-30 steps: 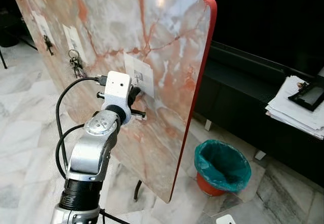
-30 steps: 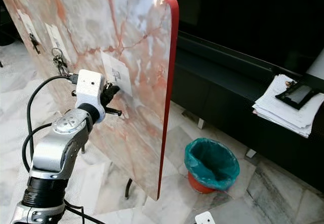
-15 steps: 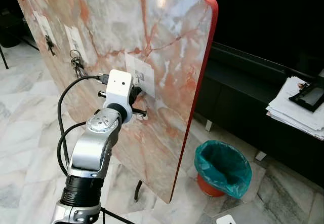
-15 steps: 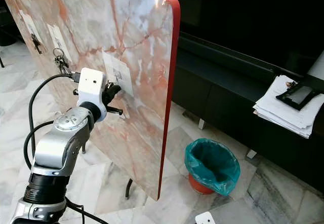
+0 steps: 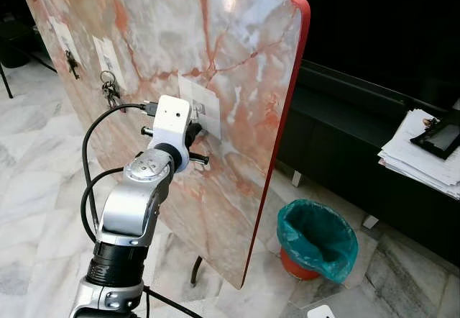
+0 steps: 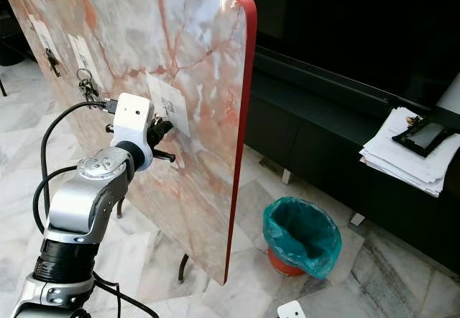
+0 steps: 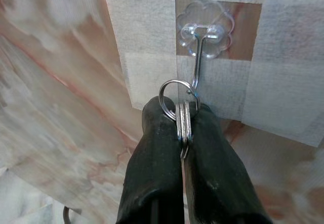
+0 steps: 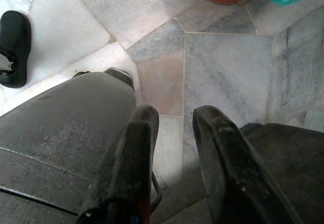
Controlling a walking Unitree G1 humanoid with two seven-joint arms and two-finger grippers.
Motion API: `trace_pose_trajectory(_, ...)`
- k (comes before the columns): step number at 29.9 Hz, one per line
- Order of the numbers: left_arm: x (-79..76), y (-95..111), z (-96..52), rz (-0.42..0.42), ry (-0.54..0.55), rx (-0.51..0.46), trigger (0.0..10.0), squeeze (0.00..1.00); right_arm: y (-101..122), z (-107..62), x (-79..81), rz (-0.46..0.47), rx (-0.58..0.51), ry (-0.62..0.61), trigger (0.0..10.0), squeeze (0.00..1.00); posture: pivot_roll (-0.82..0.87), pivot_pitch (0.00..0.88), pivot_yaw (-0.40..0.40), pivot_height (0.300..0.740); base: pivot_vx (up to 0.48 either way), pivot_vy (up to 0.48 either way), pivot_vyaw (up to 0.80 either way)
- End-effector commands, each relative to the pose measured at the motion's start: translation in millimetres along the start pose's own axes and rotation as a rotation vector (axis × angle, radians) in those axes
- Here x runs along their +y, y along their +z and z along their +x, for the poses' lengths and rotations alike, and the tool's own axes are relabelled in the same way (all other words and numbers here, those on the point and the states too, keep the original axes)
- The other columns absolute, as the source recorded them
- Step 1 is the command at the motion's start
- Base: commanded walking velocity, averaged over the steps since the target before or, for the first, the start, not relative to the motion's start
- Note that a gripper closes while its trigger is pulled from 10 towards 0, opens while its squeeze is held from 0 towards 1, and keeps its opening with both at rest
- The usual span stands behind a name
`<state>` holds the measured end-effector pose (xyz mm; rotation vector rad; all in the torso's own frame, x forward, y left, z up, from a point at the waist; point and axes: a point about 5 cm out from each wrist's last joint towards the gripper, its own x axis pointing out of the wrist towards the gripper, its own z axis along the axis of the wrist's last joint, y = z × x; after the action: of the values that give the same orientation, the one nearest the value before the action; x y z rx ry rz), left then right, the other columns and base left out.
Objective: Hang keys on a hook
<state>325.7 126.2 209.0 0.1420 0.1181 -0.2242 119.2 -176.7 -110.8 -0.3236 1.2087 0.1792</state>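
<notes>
The left gripper (image 7: 183, 127) pinches the keys (image 7: 181, 113) between its fingertips — their ring standing just past the tips, at the wire end of the clear hook (image 7: 204, 40) on the marble board (image 5: 215, 59). The right gripper (image 8: 169, 125) hangs slightly parted over floor tiles (image 8: 228, 67).

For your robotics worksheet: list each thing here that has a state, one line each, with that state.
Left gripper: shut on silver key ring.
Silver key ring: pinched upright, at the hook's lower end.
Clear flower-shaped wall hook: stuck on marble board.
Right gripper: open, pointing at floor.
Orange bin with green liner: open.
</notes>
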Motion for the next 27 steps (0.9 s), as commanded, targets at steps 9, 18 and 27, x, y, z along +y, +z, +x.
trace_pose_trajectory(9,-3.6,10.6,-1.7,0.000,-0.035,0.024,10.0,0.00,-10.2,-0.7,13.1,0.005,0.041,0.050,10.0,0.00,-0.08,0.000,0.010,0.740,0.000,0.000,0.00)
trace_pose_trajectory(18,-4.4,12.2,-1.5,0.001,-0.037,0.034,10.0,0.00,-10.0,-0.7,13.1,0.004,0.041,0.050,10.0,0.00,-0.08,0.000,0.008,0.740,0.000,0.000,0.00)
trace_pose_trajectory(27,-5.5,16.7,-1.4,-0.021,-0.049,0.047,10.0,0.00,-8.8,-0.6,13.2,0.006,0.037,0.050,10.0,0.00,-0.08,0.000,0.007,0.740,0.000,0.000,0.00)
